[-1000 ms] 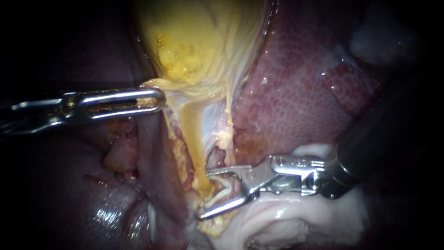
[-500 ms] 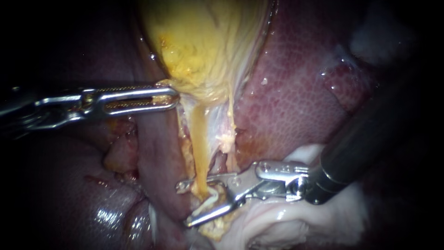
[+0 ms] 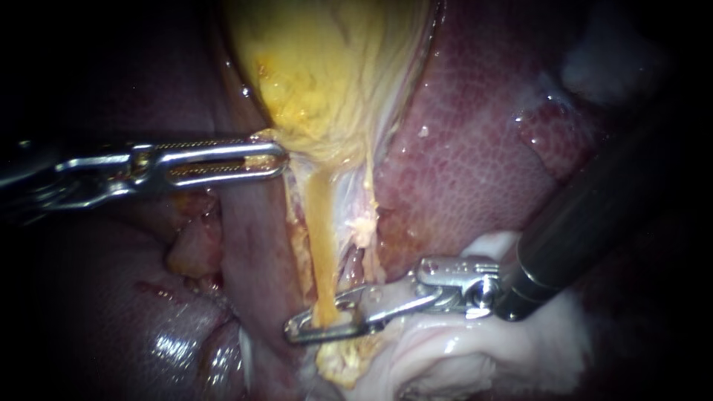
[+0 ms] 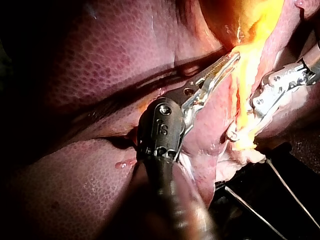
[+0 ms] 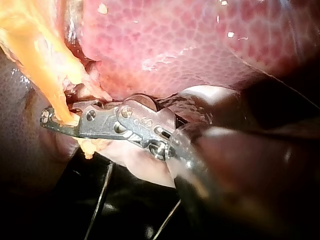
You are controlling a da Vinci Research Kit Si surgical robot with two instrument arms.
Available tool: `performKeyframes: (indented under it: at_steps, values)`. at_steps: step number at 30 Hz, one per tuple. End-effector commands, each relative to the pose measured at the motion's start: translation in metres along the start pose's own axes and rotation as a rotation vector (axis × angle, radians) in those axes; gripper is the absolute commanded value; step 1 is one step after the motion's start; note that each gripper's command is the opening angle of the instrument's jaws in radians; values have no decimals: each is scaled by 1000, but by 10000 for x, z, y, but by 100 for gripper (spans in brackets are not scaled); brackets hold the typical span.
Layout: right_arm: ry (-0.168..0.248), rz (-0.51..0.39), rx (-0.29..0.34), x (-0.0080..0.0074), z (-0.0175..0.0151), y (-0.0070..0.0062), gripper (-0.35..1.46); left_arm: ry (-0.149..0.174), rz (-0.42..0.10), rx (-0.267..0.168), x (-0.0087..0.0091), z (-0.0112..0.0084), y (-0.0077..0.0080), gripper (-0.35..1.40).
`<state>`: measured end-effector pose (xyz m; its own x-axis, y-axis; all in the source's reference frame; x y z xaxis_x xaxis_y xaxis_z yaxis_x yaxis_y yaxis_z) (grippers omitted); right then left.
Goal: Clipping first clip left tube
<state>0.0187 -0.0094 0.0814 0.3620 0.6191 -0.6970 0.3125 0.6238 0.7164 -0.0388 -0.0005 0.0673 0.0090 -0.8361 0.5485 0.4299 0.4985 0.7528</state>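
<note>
The right instrument (image 5: 56, 123) lies beside the mottled red liver (image 5: 190, 45), its jaws closed across the lower end of the yellow tube (image 5: 42, 65), one on each side. Pale tissue (image 5: 135, 162) sits under the jaws' hinge. Thin wires (image 5: 99, 200) cross the dark ground beneath.

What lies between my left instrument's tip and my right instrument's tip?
In the endoscope view, a taut yellow tube runs down from the yellow gallbladder held by the left instrument to the right instrument, shut on it.
</note>
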Motion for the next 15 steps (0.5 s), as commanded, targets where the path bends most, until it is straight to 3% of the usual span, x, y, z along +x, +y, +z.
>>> performKeyframes:
  at_steps: [1, 15]
  values:
    - [2, 7, -3, -1, 0, 0, -35, 0, -1, 0, -1, -1, -1, -35]
    - [1, 18, 1, -2, -1, -2, -35, 0, -1, 1, -2, -2, -2, -35]
